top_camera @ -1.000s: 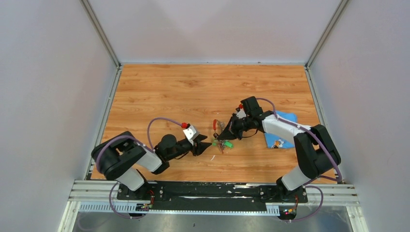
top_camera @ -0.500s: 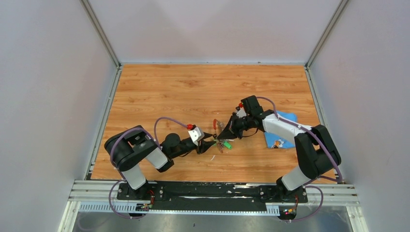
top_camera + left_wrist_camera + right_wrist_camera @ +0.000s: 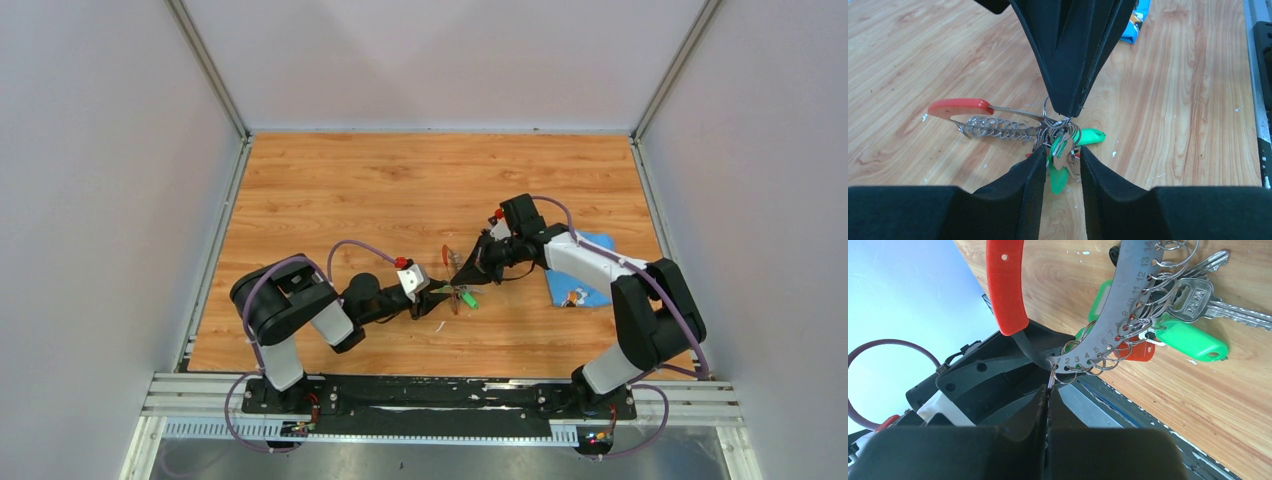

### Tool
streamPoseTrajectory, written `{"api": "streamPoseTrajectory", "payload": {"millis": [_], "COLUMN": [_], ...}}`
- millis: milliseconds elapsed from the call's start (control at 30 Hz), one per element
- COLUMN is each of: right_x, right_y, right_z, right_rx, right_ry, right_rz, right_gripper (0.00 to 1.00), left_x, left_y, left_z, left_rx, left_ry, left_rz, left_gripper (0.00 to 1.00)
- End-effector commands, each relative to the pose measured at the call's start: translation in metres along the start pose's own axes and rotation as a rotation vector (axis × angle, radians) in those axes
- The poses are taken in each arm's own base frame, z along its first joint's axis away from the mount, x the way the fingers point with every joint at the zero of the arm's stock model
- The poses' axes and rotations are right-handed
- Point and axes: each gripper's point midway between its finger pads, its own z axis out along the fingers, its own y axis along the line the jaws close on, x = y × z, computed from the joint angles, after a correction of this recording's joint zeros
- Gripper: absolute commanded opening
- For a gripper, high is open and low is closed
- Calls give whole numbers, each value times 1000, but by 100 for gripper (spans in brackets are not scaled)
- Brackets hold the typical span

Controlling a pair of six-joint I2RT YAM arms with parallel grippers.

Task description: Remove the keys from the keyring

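keyring (image 3: 1126, 295) tip, hidden in right tool (image 3: 1048, 391)

Bright, even light; green-capped silver metal keys (image 3: 1057, 175) cast faint soft shadows on the light-brown wooden table (image 3: 1173, 125); wrist views sharp.

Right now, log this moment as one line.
left gripper: open, straddling green-capped silver keys | right gripper: shut on red-handled silvery metal keyring | keys not yet off
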Motion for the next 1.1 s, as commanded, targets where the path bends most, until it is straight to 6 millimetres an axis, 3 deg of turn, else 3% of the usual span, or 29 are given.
{"api": "streamPoseTrajectory", "payload": {"millis": [0,533,833,967,1067], "right_x": [-2,-3,-1,-1,0], "right_y": [10,9,6,1,-2], "right_z": [-11,-12,-15,-20,-23], "right_rx": [-17,-8,-3,2,-7], "right_ry": [-12,-23,-26,-30,-25], "right_rz": [-18,-32,-48,-59,-71], "right_gripper": [1,0,1,1,1], "left_x": [-5,-8,-11,-16,-6], "left_y": [-5,-6,-3,5,10], "left_z": [4,13,10,5,4], "left_rx": [26,35,3,-60,-87], "left_ry": [-27,-40,-42,-29,51], "left_rz": [17,13,13,-21,-34], "left_gripper": [34,24,0,0,0]}}
